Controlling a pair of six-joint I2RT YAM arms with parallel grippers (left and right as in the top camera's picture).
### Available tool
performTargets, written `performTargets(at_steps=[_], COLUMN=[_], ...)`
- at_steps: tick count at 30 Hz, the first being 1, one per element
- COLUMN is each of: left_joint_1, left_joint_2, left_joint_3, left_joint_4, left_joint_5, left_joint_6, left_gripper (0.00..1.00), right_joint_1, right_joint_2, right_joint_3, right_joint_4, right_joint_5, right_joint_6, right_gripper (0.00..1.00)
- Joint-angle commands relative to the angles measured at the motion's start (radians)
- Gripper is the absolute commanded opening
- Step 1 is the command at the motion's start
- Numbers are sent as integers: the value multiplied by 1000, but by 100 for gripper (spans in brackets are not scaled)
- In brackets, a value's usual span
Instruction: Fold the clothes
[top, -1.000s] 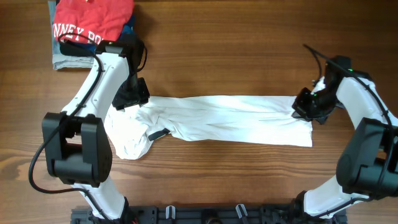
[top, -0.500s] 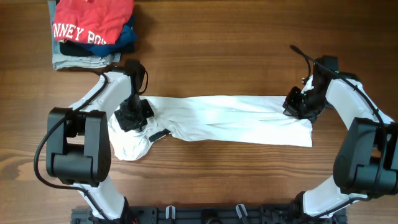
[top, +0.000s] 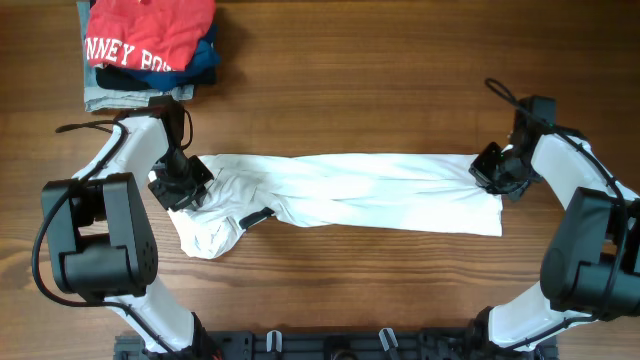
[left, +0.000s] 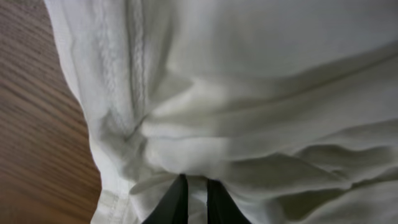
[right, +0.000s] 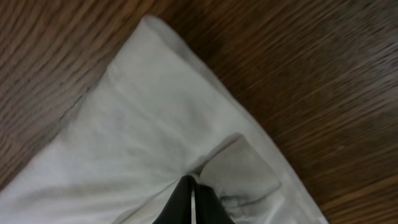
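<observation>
The white T-shirt lies stretched in a long band across the middle of the table, bunched at its lower left, with a small dark tag showing. My left gripper is shut on the shirt's left end; the left wrist view shows its fingers pinching a fold of white fabric. My right gripper is shut on the shirt's right end; in the right wrist view its fingers pinch the cloth near a corner.
A stack of folded garments, a red one with white lettering on top of navy and pale blue ones, sits at the table's far left corner. Bare wooden table surrounds the shirt.
My left gripper has moved left with the shirt's left end, and my right gripper has moved a little right, but the shirt's length and shape have barely changed.
</observation>
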Motion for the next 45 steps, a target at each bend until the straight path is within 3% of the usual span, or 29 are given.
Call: performTargets(at_steps=[1,5,12,15,19,20,26,30,33,36,45], left_joint_1=[5,8,24,34,109,130,146,80,-9,-60,0], left_joint_2=[5,5,5,5,5,5,-45,-106,-92,-87,-87], left_joint_3=[-8,-8,-8,-7,-7,-6,147,195,131,24,-182], left_joint_4=[44,96,208,267,272,264,113,-39,-128,-91,77], left_joint_5=[-25,-37,-37,-137,-141,-124,-72,84,133,129,120], left_joint_6=[4,5,70,87,111,111,127,126,88,15,-40], left_gripper=[12,4,5,10,9,4,4,4,4,4,7], right_joint_1=[-61,-114,-143,-148,-219,-233,-238,-200,-109,-32,-6], right_joint_2=[0,0,0,0,0,0,-6,-55,-50,-50,-48], right_joint_3=[-2,-1,36,42,43,45,178,209,142,41,-142], right_joint_4=[16,34,34,37,37,34,-129,-232,-216,-134,59], right_joint_5=[53,68,74,78,44,17,8,-207,-197,-197,-177], right_joint_6=[7,-1,-18,-5,-3,-22,-19,-177,-173,-127,-16], right_gripper=[4,4,4,4,4,4,4,4,4,4,4])
